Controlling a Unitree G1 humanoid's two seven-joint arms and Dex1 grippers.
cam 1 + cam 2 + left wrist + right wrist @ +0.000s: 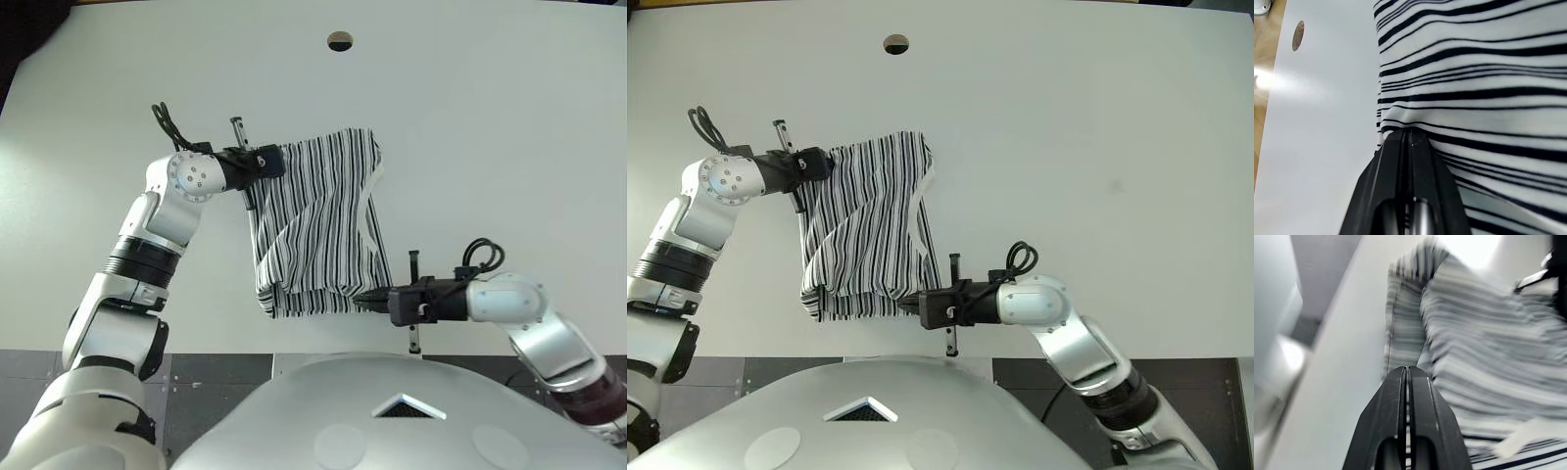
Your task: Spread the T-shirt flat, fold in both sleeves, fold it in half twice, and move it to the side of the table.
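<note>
The black-and-white striped T-shirt (318,220) lies bunched and partly folded over itself in the middle of the white table (509,147). My left gripper (280,159) is at the shirt's far left corner, shut on the cloth; in the left wrist view its closed fingers (1409,147) end right at the striped edge. At the shirt's near right corner, close to the table's front edge, my right gripper (361,300) is shut on the hem. The right wrist view shows its fingertips (1406,374) pressed together against the fabric (1484,347).
A round cable hole (340,41) sits in the table at the far middle. Bare white tabletop stretches to the right and far side of the shirt. The table's front edge (225,351) runs just below the shirt.
</note>
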